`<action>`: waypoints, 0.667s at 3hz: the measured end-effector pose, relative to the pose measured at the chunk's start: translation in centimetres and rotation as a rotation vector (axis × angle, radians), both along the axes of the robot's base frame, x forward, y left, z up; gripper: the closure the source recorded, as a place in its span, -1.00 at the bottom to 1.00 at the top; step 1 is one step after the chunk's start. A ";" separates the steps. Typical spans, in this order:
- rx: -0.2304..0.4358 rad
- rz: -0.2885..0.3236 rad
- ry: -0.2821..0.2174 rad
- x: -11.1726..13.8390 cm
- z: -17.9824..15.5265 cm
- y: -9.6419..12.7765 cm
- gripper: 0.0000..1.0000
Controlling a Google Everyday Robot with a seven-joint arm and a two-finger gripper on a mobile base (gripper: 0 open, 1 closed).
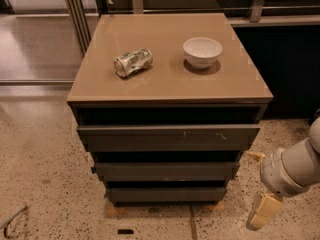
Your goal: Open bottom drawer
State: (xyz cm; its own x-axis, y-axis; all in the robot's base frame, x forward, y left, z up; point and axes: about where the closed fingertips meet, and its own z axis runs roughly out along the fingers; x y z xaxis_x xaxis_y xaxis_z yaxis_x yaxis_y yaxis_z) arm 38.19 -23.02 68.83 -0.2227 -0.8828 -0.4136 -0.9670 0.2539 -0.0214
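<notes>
The bottom drawer (167, 194) is the lowest and narrowest dark grey front of the cabinet (170, 99). It has no handle and sits closed beneath the middle drawer (167, 171) and the wide, scratched top drawer (167, 137). My gripper (251, 190) is low at the right of the cabinet, near the floor and level with the two lower drawers. It is clear of the cabinet. Its two cream fingers (262, 211) are spread apart and hold nothing.
A crushed can (133, 62) and a white bowl (202, 51) stand on the tan cabinet top. A dark counter base (290, 69) is behind at the right, and metal legs (77, 14) are at the back left. The floor is speckled.
</notes>
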 end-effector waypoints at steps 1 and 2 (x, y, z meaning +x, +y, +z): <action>0.018 0.063 -0.009 -0.2 -8.8 0.8 -1.00; 0.050 0.080 0.021 0.7 -17.6 1.8 -1.00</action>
